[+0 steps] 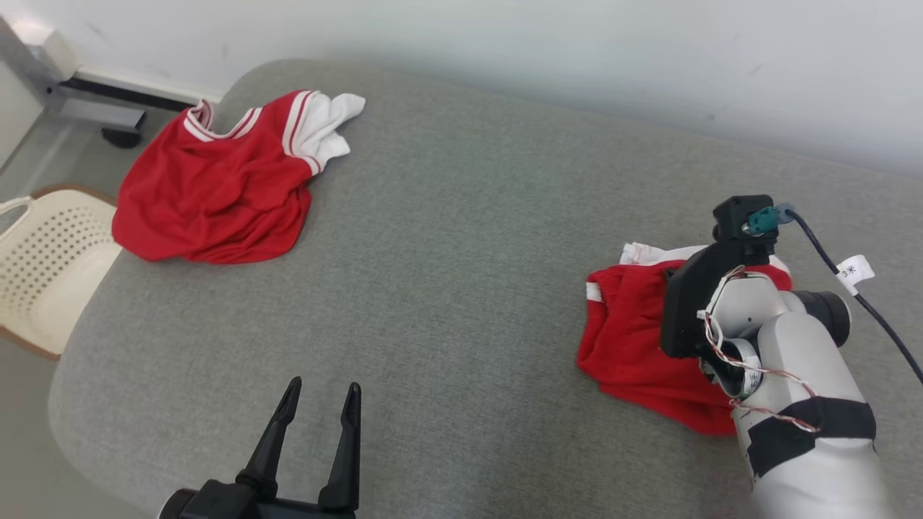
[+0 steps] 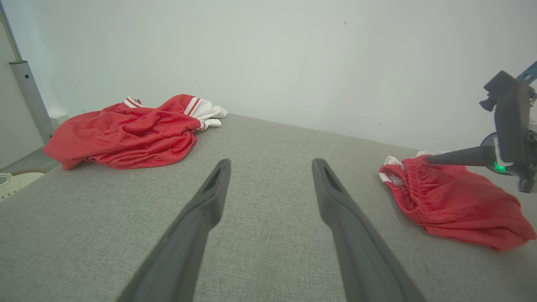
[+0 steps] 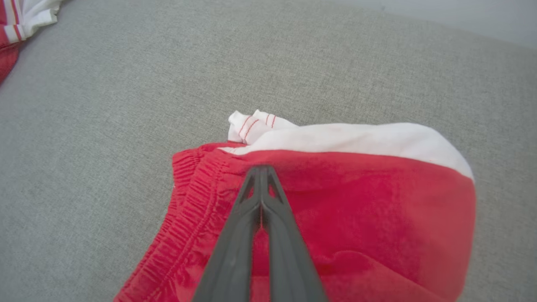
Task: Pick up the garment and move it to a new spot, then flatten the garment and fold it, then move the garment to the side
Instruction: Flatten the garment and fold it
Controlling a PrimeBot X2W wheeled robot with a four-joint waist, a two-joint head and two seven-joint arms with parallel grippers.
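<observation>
Right pincer (image 3: 261, 171) is closed, its tips on the red shorts (image 1: 626, 331) at 4 o'clock on the worktop (image 1: 461, 245); whether it pinches cloth, I cannot tell. Left pincer (image 1: 324, 387) gapes wide and empty at 7. Jersey (image 1: 209, 194) lies at 10.

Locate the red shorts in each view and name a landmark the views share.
Head view: red shorts at lower right.
Left wrist view: red shorts at the right.
Right wrist view: red shorts at bottom centre.
Shared landmark: red jersey, upper left in each.
</observation>
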